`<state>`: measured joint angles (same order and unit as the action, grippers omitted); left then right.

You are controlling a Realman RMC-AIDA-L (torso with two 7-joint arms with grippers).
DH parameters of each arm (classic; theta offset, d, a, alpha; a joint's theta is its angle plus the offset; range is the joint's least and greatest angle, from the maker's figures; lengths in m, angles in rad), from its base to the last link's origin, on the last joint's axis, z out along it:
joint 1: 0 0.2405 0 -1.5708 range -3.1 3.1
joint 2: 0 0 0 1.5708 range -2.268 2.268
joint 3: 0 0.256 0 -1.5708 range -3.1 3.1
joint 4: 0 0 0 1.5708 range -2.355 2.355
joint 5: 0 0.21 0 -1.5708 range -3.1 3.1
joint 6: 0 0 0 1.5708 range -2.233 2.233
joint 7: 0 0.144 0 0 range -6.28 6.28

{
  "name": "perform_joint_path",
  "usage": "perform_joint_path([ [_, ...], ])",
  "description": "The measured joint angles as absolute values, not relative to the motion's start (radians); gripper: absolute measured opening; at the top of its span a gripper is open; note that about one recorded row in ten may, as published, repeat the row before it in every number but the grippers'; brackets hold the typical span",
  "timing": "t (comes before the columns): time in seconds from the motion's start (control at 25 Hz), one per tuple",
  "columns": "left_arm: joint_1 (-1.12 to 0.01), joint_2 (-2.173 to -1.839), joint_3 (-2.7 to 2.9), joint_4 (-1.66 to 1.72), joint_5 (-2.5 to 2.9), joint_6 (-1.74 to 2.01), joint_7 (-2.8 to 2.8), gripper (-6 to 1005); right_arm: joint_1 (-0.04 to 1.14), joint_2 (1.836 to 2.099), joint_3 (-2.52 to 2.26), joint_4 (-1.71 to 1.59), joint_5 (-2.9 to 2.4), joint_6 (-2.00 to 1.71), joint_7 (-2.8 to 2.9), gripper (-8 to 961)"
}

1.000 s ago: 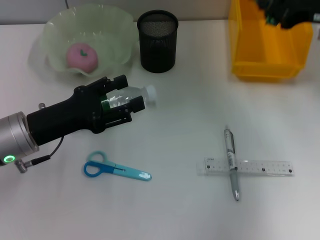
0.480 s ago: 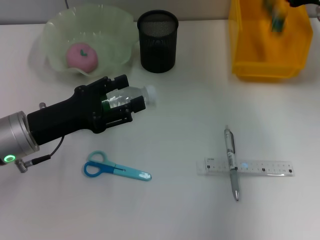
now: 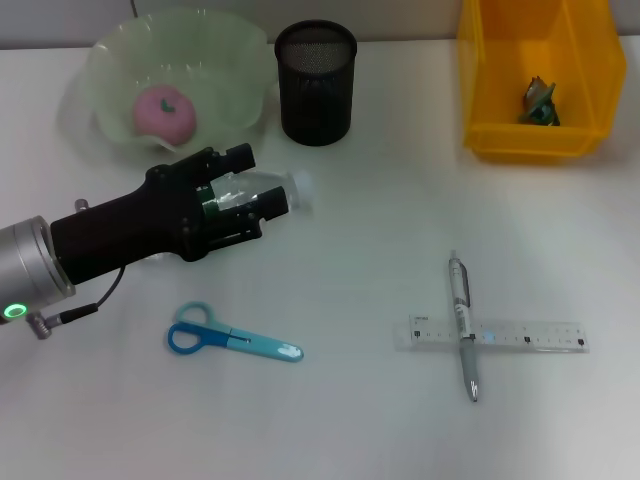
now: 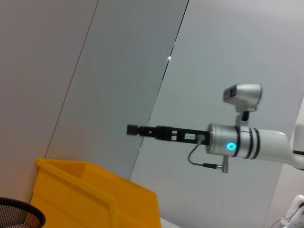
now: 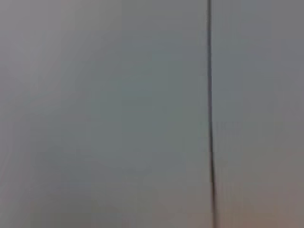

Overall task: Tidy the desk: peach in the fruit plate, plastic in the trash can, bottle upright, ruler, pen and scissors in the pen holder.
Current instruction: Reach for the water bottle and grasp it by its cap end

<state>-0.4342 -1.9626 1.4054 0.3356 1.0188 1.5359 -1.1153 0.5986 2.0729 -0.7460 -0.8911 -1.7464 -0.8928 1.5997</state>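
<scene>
My left gripper is closed around a clear plastic bottle with a white cap, lying on its side near the fruit plate. The pink peach sits in the pale green fruit plate. A crumpled plastic scrap lies in the yellow bin. Blue scissors lie at the front left. A silver pen lies across a clear ruler at the front right. The black mesh pen holder stands at the back. My right gripper shows only in the left wrist view, held high.
The yellow bin and the pen holder's rim also show in the left wrist view. The right wrist view shows only a grey wall. Bare table lies between the bottle and the pen.
The plastic scrap has dropped from the right gripper into the yellow bin, and that gripper has left the head view. My left gripper has barely moved.
</scene>
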Motion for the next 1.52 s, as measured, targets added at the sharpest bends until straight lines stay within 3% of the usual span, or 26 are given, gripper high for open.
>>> perform_joint_path([
  [0.24, -0.448, -1.958, 1.383, 0.337, 1.02, 1.521, -1.117, 846, 0.507, 2.034, -0.746, -0.87, -1.558, -1.289, 1.636, 723],
  [0.32, -0.455, -1.955, 1.38, 0.337, 1.02, 1.511, -1.117, 846, 0.486, 2.007, -0.756, -0.836, -1.568, -1.523, 1.598, 748],
  [0.44, -0.463, -1.949, 1.379, 0.337, 1.023, 1.499, -1.122, 846, 0.483, 2.004, -0.759, -0.83, -1.587, -1.57, 1.582, 780],
  [0.56, -0.478, -1.939, 1.379, 0.338, 1.035, 1.479, -1.135, 846, 0.466, 2.013, -0.763, -0.81, -1.666, -1.649, 1.5, 800],
  [0.72, -0.505, -1.919, 1.381, 0.348, 1.067, 1.442, -1.162, 846, 0.428, 2.045, -0.76, -0.737, -1.783, -1.608, 1.304, 800],
  [1.04, -0.531, -1.91, 1.348, 0.451, 1.217, 1.361, -1.246, 846, 0.401, 2.075, -0.767, -0.644, -1.854, -1.459, 1.12, 799],
  [1.44, -0.663, -1.949, 1.229, 0.635, 1.686, 1.239, -1.513, 846, 0.408, 2.076, -0.768, -0.569, -1.864, -1.403, 1.036, 799],
  [1.52, -0.731, -1.969, 1.191, 0.686, 1.872, 1.237, -1.617, 846, 0.405, 2.077, -0.768, -0.568, -1.865, -1.402, 1.035, 799],
])
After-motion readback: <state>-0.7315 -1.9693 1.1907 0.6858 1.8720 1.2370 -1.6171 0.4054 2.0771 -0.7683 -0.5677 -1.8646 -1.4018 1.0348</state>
